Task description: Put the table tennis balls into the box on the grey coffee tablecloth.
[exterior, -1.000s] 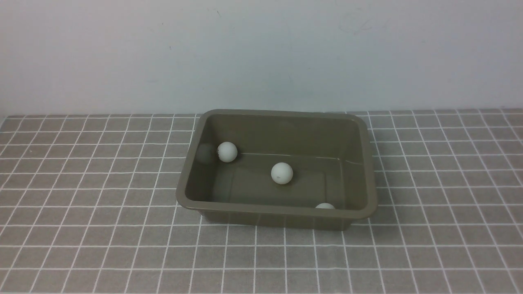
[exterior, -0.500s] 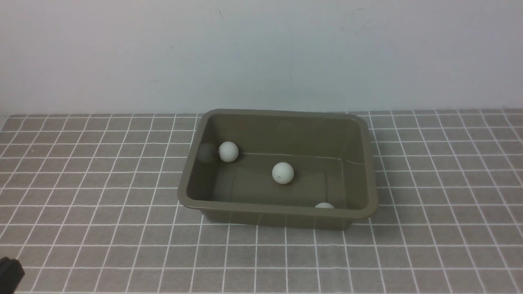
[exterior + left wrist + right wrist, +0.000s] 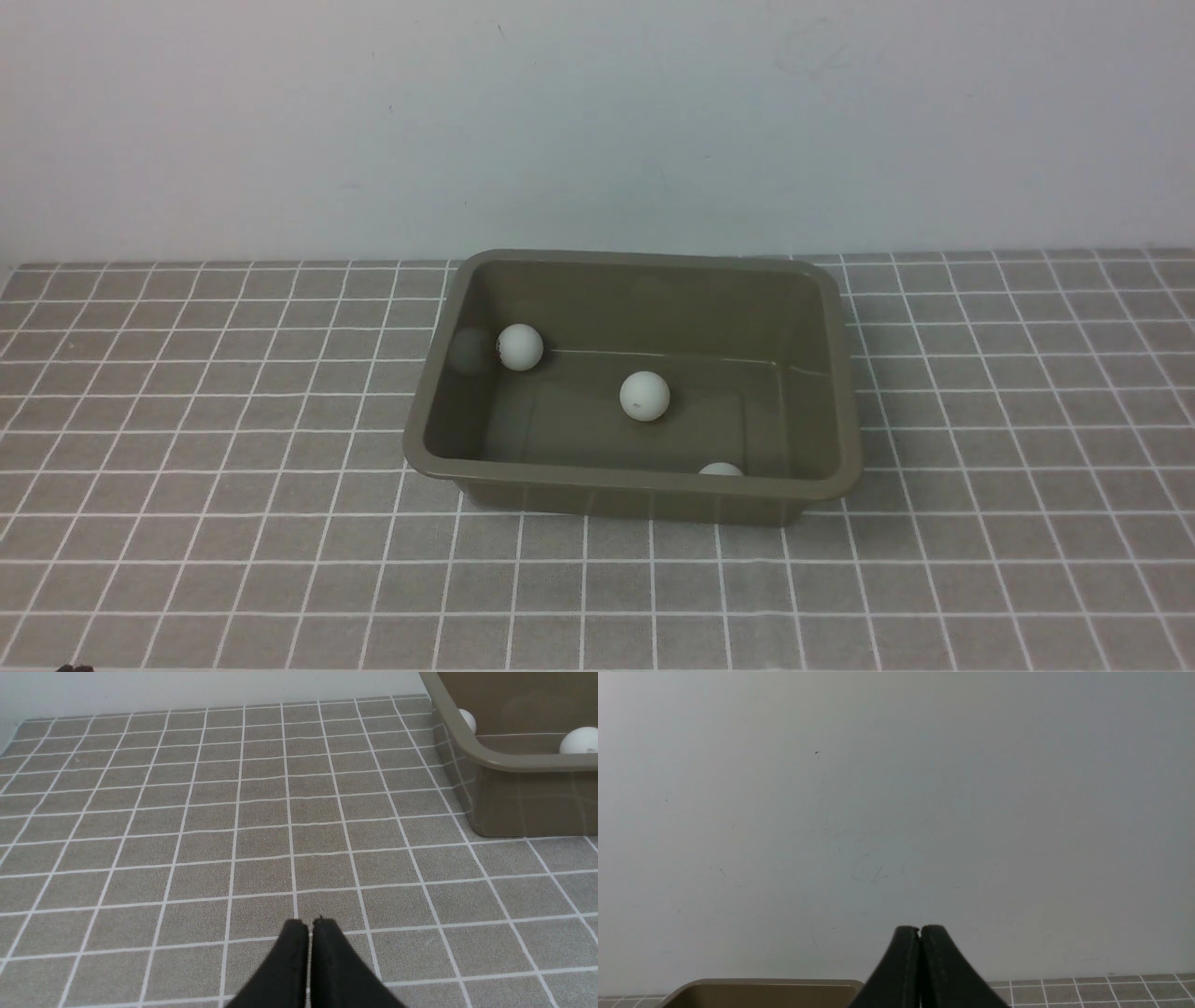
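Observation:
The olive-grey box [image 3: 845, 392] stands on the grey coffee tablecloth [image 3: 205, 411] in the middle. Three white table tennis balls lie inside it: one [image 3: 519, 347] by the far left wall, one [image 3: 644, 396] in the middle, one [image 3: 720, 469] half hidden behind the near rim. In the left wrist view my left gripper [image 3: 310, 923] is shut and empty over bare cloth, with the box [image 3: 495, 758] and two balls [image 3: 579, 741] ahead to one side. In the right wrist view my right gripper [image 3: 919, 928] is shut and empty, facing the wall above the box rim [image 3: 761, 983].
A plain pale wall [image 3: 597, 121] runs along the back edge of the cloth. A tiny dark tip [image 3: 73, 668] shows at the bottom left edge of the front view.
The ball by the near rim has rolled a little to the left. The dark shape at the bottom left of the front view has sunk almost out of frame.

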Controlling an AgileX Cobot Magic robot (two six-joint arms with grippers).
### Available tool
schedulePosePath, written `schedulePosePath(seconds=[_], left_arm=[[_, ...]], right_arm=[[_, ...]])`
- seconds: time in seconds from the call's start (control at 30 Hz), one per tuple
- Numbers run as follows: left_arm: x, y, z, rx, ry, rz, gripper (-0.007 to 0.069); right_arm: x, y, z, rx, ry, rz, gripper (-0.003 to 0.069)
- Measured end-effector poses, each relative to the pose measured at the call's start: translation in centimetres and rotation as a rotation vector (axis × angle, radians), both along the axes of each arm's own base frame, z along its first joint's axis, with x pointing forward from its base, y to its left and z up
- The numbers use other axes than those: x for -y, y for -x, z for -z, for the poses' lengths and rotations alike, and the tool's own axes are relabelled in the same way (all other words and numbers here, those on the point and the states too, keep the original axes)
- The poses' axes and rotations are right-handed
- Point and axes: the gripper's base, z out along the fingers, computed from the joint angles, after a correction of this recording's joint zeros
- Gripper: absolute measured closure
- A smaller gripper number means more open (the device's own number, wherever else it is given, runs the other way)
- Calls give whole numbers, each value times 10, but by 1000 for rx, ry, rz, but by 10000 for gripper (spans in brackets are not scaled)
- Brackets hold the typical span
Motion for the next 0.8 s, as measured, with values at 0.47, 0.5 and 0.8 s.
schedulePosePath(seconds=[0.47,0.5,0.8], left_arm=[[0,0,0,0,0,-1,629],[0,0,0,0,0,-1,629],[0,0,0,0,0,-1,629]], right_arm=[[0,0,0,0,1,0,673],[0,0,0,0,1,0,673],[-6,0,3,-32,-22,-70,673]])
